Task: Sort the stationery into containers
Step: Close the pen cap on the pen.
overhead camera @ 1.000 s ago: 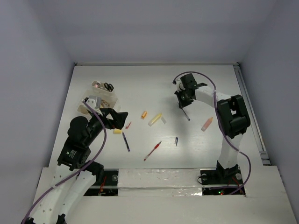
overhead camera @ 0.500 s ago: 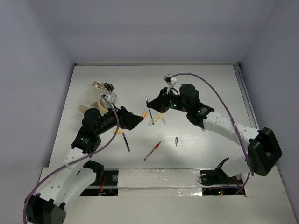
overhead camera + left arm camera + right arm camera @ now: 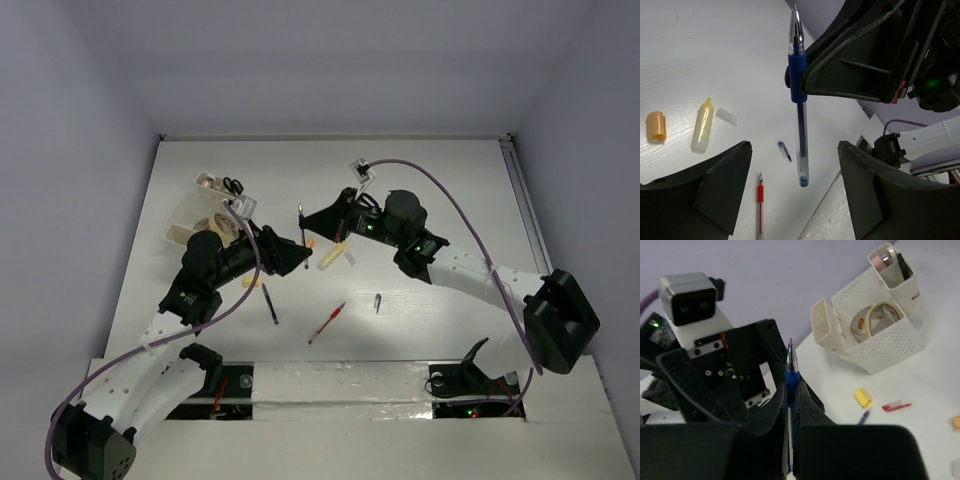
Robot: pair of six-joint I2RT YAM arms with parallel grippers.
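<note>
White counter (image 3: 440, 180), grey walls: a blue pen (image 3: 301, 222) is held upright between the two arms.

The right gripper (image 3: 308, 224) is clamped on the pen's blue grip, tip up, above the middle of the counter. The left gripper (image 3: 300, 257) is just near of it with its fingers (image 3: 715, 175) spread apart. The left wrist view frames the pen between those fingers, and I cannot tell whether they touch. The container (image 3: 890, 352), a perforated whitish box, stands at the far left. The right wrist view shows the tape rolls (image 3: 872, 320) inside it, with a yellow bit (image 3: 863, 397) near it. Loose on the counter lie a red pen (image 3: 327, 323), a yellowish tube (image 3: 701, 131), an orange cap (image 3: 656, 125) and a dark pen (image 3: 270, 304).
</note>
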